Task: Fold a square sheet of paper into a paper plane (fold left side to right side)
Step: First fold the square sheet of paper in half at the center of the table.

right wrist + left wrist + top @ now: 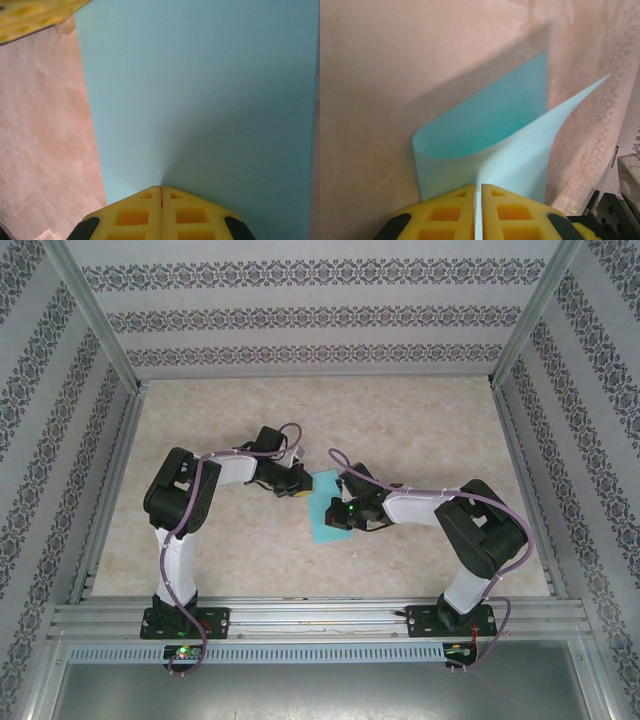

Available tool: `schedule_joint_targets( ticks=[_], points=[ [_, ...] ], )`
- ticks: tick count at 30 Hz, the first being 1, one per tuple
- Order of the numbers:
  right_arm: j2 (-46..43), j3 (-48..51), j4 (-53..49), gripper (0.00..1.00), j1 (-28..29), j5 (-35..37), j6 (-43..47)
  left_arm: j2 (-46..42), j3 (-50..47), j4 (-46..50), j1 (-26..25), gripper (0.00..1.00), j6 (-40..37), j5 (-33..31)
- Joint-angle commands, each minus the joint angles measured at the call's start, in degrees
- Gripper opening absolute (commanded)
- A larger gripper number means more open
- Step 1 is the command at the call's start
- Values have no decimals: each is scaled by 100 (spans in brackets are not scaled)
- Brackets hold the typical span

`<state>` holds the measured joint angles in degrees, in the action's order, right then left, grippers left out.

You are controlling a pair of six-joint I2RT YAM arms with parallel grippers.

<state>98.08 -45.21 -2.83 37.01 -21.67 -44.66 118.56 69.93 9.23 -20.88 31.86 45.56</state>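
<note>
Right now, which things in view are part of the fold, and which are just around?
In the job: paper; left gripper, pinching it; right gripper, shut, over it.
Just around: table; patterned walls; metal frame.

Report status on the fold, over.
Left gripper shut on the square sheet of paper, its edge raised and curled over, uncreased. Right gripper shut on the same sheet. Nothing blocking.

High rear overview; wrist close-ups sharing paper (490, 125)
</note>
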Motion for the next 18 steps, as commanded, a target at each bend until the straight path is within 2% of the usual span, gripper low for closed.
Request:
schedule_joint_targets(
  ticks=[1,11,18],
  points=[
    [282,302,-836,0,60,625,25,450,434,-219,503,12,-408,-1036],
    [238,328,-757,0,211,750,-177,911,1280,191,645,12,-586,-1188],
    [48,456,-428,0,293,829,-535,651,1171,62,649,13,-565,-1102]
  ],
)
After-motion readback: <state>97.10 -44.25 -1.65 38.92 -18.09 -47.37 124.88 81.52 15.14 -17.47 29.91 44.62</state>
